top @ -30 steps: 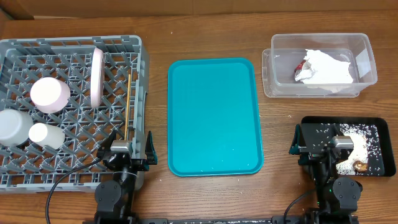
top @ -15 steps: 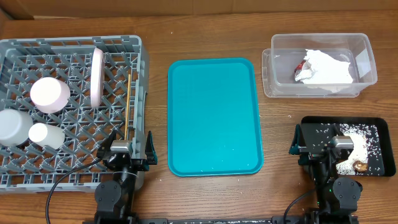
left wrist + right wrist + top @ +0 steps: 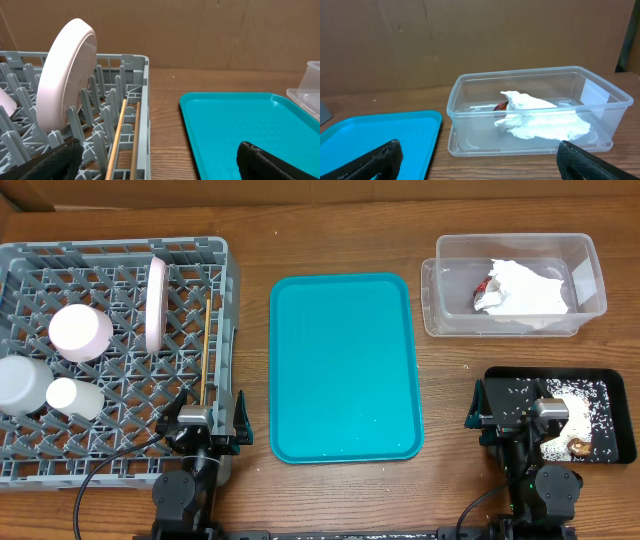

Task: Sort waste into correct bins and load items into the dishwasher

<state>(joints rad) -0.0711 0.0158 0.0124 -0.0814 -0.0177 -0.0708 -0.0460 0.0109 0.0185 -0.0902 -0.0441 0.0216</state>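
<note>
Counter (image 3: 340,230): brown wood grain, matt. Left end effector (image 3: 160,169) fingers (image 3: 272,162) black, matt, slightly textured. Ahead-left of it, dish rack (image 3: 145,95) is grey moulded plastic, dull. Plate (image 3: 67,82) in it is smooth, satin pinkish-white, material unclear. Chopsticks (image 3: 116,142) are bare pale wood, matt. Ahead-right of it, teal tray (image 3: 240,120) is smooth plastic with a faint sheen. Ahead of right end effector (image 3: 480,167), tub (image 3: 600,100) is clear glossy plastic. Napkin (image 3: 540,125) inside is white crumpled paper, matt. Wrapper (image 3: 500,106) is red, finish hard to tell. At that end effector, black tray (image 3: 600,375) is dark smooth plastic, and the rice grains (image 3: 515,392) are white, dull. Cardboard wall (image 3: 470,40) beyond is brown, matt.
</note>
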